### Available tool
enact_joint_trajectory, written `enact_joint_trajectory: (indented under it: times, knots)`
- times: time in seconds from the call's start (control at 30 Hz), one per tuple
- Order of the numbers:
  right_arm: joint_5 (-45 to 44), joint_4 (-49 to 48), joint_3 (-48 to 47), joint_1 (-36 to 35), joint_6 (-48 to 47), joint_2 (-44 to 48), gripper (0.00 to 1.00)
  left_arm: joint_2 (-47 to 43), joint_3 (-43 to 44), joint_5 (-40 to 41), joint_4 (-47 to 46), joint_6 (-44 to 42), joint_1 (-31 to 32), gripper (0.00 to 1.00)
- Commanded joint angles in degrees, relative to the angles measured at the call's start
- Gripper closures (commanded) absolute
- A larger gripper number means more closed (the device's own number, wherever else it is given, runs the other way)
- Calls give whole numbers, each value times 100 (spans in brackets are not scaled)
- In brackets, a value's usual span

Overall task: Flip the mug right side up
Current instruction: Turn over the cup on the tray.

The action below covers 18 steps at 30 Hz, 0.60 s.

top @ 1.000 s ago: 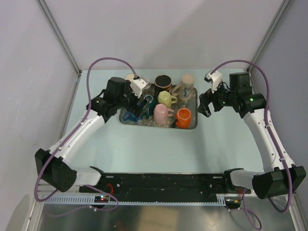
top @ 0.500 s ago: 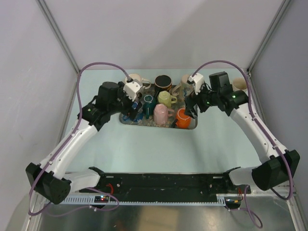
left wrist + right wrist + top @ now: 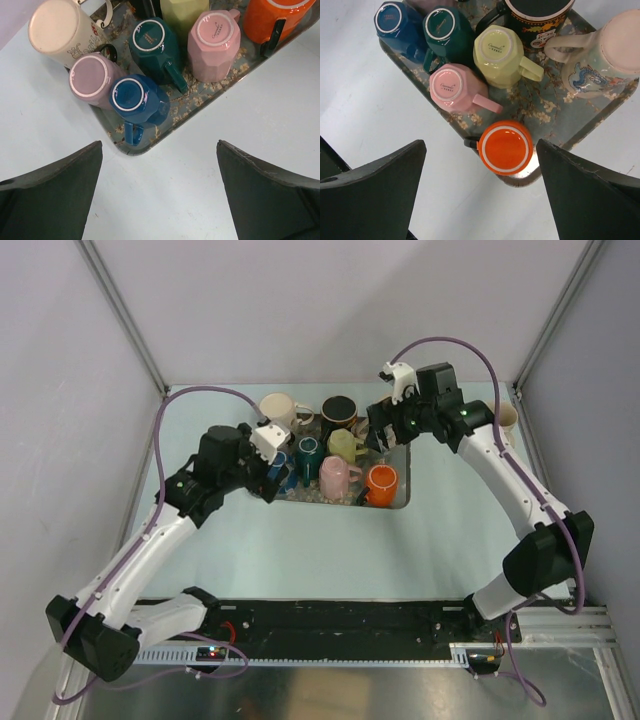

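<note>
A flowered tray (image 3: 402, 502) holds several mugs. Standing base up are the blue (image 3: 135, 97), teal (image 3: 152, 42), lilac (image 3: 90, 80), pink (image 3: 452, 87), yellow-green (image 3: 497, 52) and orange (image 3: 506, 147) mugs. My left gripper (image 3: 272, 480) is open and empty. In the left wrist view it (image 3: 159, 147) hangs over bare table just off the tray's near-left corner. My right gripper (image 3: 380, 430) is open and empty above the tray. In the right wrist view it (image 3: 481, 145) brackets the orange mug from well above.
A cream mug (image 3: 277, 408) lies at the tray's back left. A black mug (image 3: 540, 15) and a beige dragon mug (image 3: 605, 50) stand at the tray's back. Another pale mug (image 3: 507, 418) sits by the right wall.
My left gripper has drawn back off the tray toward the near left. My right arm has swung left, from beside the tray to above its right half.
</note>
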<state>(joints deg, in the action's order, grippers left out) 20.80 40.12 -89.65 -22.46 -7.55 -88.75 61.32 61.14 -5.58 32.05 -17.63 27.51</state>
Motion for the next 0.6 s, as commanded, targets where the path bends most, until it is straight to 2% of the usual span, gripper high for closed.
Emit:
enact_joint_trajectory:
  times: [0.0,0.37,0.57]
  knots:
    - [-117,-242,-380,-96,311,-197,2,-221,-93,84,-109,-49,2,0]
    - [-446,-372,-792,-249,722,-612,1,-430,-384,204,-105,69,-99,0]
    - [-963,-471,-1165,-341,1225,-1121,1,-612,-402,596,97,460,-186,0]
